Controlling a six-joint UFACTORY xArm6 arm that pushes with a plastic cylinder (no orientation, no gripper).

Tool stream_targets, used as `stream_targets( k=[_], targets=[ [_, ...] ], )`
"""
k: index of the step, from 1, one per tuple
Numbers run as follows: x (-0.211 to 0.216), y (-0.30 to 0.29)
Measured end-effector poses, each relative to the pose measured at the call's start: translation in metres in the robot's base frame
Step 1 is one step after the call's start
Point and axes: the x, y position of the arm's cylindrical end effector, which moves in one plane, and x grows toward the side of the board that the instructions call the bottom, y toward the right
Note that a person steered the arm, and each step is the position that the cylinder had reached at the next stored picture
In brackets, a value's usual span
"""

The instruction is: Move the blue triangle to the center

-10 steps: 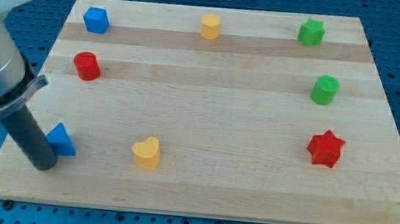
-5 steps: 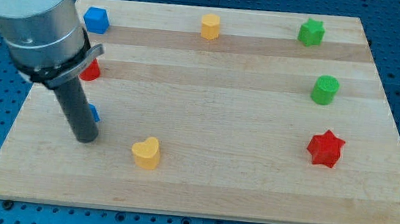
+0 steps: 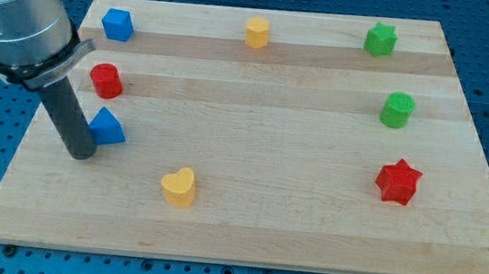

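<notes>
The blue triangle [image 3: 108, 127] lies on the wooden board [image 3: 263, 130] at the view's left, below the red cylinder [image 3: 105, 79]. My tip [image 3: 79, 150] rests on the board just left of and slightly below the triangle, touching or nearly touching its left side. The rod rises up and to the left from there. The board's centre lies well to the triangle's right.
A blue cube [image 3: 118, 24], a yellow hexagon [image 3: 256, 31] and a green star [image 3: 381, 39] line the top edge. A green cylinder [image 3: 397, 109] and a red star [image 3: 398, 181] are at the right. A yellow heart [image 3: 178, 186] sits below centre-left.
The blue triangle has moved up and to the right from near the board's lower left edge. My tip swung right to just below it, then back left and up, now beside its left side.
</notes>
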Motion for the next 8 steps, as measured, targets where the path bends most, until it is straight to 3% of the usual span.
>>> stream_targets(
  k=[3,8],
  targets=[
    [-0.021,-0.007],
    [-0.069,0.142]
  ],
)
